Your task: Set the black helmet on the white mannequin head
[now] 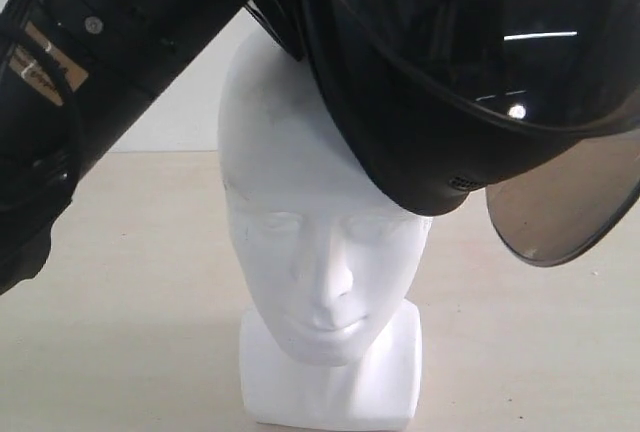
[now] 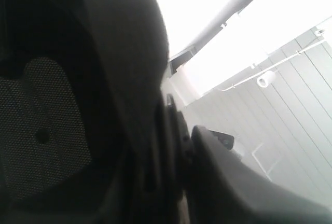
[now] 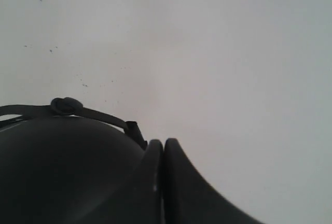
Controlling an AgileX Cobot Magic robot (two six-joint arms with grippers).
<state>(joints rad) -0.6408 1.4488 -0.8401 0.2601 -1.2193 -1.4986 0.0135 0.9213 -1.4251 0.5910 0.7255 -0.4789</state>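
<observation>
Up front on the tan tabletop [image 1: 120,352], white mannequin head [image 1: 310,242] stands upright on its blocky neck base, face toward the exterior camera, crown bare on the left.

Above it, black helmet [image 1: 430,82] hangs tilted, shell edge resting on or just over the head's upper right side; can't confirm contact. Smoky visor [image 1: 565,207] is flipped out and hangs low on the right, clear of the face.

Left arm [image 1: 90,62] comes in from upper left in front of the head. Left gripper [image 2: 179,146] is clamped on the helmet rim: left wrist view shows padded mesh lining [image 2: 44,130] one side of the wall, a black finger [image 2: 218,167] on the other.

Right gripper [image 3: 164,182]: fingers pressed together, nothing between them, sitting beside the helmet shell [image 3: 62,172] with a black strap [image 3: 78,109] looped over it. Plain pale wall [image 3: 207,53] behind.

Step, as I read it: seating phase, helmet lifted and over the head but off-centre to the right and canted.

Next move likely needs: shift helmet left to centre the opening over the crown, level the tilt, then lower straight down. Watch the straps snagging and the head tipping under side load.
</observation>
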